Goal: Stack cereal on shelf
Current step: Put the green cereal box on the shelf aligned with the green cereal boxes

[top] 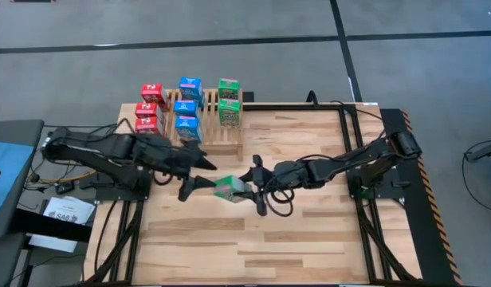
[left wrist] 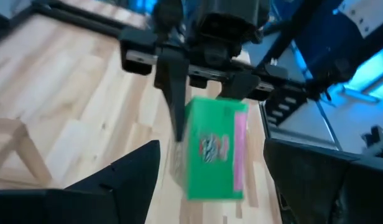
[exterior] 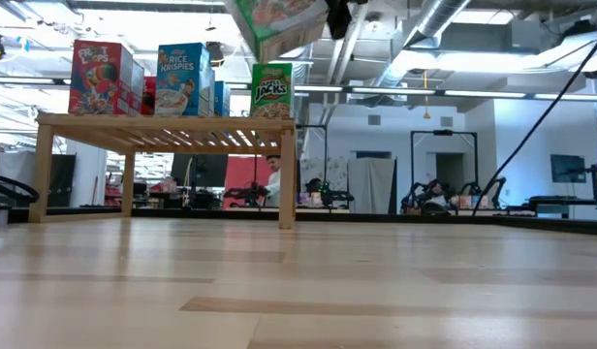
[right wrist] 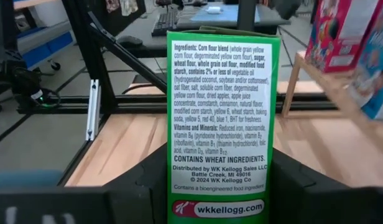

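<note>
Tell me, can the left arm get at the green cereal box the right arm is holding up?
Probably yes: the left tool is open beside the green box, which the right tool holds, with nothing between them.

Plank tabletop [top: 309, 231] of pale wood, with black rails [top: 348, 151] along its sides. Grey floor [top: 229, 32] around it, crossed by dark lines. Left of the table, a white paper label [top: 68, 211] and a blue panel [top: 6, 171] on a grey surface. At table height, a bright room behind: ceiling pipes [exterior: 444, 19], a dark-framed white screen [exterior: 373, 184], a seated person [exterior: 273, 179] far off. A keyboard [right wrist: 170, 18] on a desk beyond the table.
</note>
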Available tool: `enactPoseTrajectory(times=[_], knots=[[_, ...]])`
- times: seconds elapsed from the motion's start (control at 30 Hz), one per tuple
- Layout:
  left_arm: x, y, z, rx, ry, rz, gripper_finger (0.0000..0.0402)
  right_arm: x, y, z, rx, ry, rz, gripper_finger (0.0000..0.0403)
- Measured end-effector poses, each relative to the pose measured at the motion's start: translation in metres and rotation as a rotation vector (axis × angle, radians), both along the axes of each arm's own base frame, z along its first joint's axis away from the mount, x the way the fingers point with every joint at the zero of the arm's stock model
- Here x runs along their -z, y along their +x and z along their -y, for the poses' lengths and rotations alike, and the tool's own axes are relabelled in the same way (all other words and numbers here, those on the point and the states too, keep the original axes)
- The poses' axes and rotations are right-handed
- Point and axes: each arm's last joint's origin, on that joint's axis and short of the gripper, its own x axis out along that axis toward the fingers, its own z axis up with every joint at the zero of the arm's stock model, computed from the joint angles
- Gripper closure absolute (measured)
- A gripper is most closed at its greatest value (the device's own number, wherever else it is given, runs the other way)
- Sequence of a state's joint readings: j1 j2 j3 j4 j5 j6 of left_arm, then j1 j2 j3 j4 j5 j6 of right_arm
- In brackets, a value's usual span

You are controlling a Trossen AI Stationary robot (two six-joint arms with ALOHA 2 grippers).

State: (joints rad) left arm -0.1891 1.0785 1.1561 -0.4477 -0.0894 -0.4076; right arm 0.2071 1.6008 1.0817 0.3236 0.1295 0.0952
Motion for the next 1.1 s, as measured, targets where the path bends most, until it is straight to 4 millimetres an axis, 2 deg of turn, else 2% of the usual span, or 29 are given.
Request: enactPoseTrajectory(times=[0.13, 0.37, 0.5, 0.67, 0.83, 0.93, 1.1], knots=[[-0.008, -0.012, 0.002, -0.005, 0.002, 0.041, 0.0127, -0.018, -0.010, 0.008, 0.006, -0.050, 0.044, 0.0199], [-0.010, -0.019, 0.013, 0.064, 0.029, 0.046, 0.0127, -0.062, -0.037, 0.028, 0.044, -0.163, 0.201, 0.0199], [-0.009, -0.021, 0.018, 0.081, 0.052, 0.045, 0.0127, -0.072, -0.058, 0.041, 0.080, -0.197, 0.263, 0.0199], [-0.006, -0.023, 0.020, 0.029, 0.087, 0.010, 0.0126, -0.054, -0.086, 0.058, 0.139, -0.188, 0.349, 0.0199], [-0.004, -0.023, 0.020, 0.017, 0.073, -0.005, 0.0127, -0.027, -0.100, 0.070, 0.195, -0.149, 0.498, 0.0199], [-0.004, -0.024, 0.019, -0.016, 0.087, -0.009, 0.0127, -0.012, -0.096, 0.075, 0.217, -0.173, 0.530, 0.0198], [-0.003, -0.024, 0.018, -0.034, 0.097, -0.015, 0.0127, 0.008, -0.079, 0.083, 0.227, -0.194, 0.576, 0.0198]])
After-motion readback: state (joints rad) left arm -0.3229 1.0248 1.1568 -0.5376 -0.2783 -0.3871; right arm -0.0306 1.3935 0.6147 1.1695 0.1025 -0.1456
